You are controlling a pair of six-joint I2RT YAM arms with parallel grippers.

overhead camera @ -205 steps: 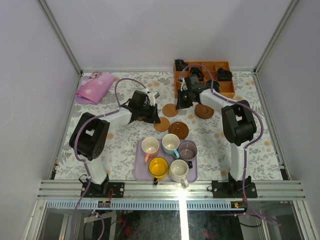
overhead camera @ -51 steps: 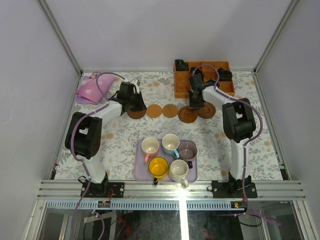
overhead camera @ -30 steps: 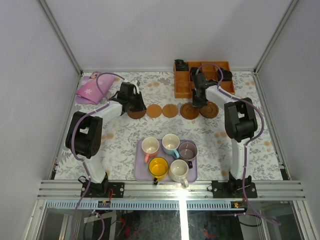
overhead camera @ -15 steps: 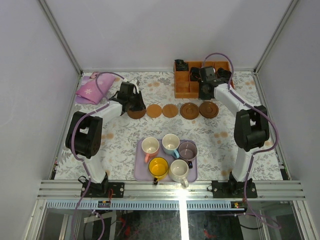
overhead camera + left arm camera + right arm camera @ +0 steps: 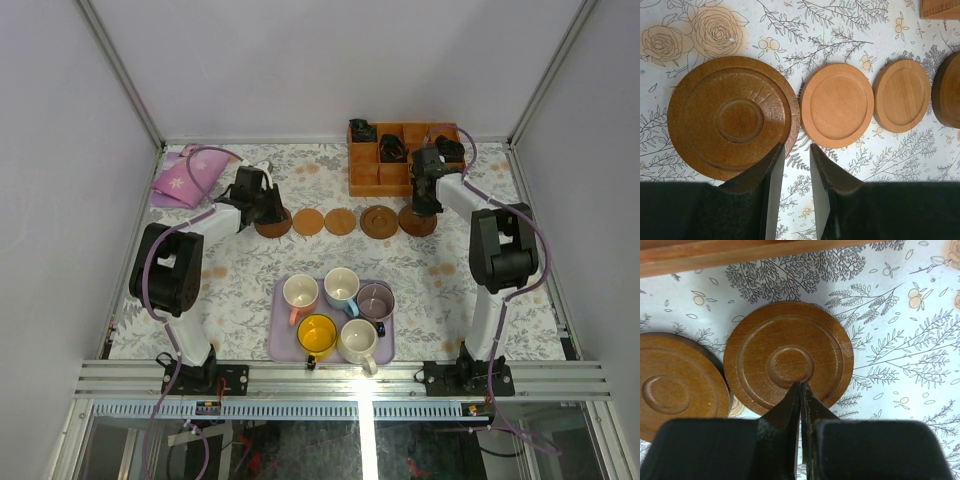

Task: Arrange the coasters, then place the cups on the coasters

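Nearest me, a lavender tray (image 5: 281,345) on the floral tabletop (image 5: 240,290) carries all 5 cups (image 5: 341,287): yellow, plain cream, cream with a pink handle, blue and purple. All are upright, packed close, and none is on a coaster.

Beyond the tray, the 5 coasters (image 5: 341,220) lie flat in 1 row across the tabletop, with bare cloth between them and the tray. The 2nd and 3rd from the left are pale and smooth; the other 3 are darker with ringed rims.

My left tool (image 5: 792,147) hangs at the leftmost coaster (image 5: 732,117), released and empty, with 1 finger over its near rim. My right tool (image 5: 800,385) is clenched on nothing, its tips above the near rim of the rightmost coaster (image 5: 788,360).

Farther back, an orange box (image 5: 365,178) stands just behind that coaster, and a pink cloth (image 5: 188,175) lies at the far left.
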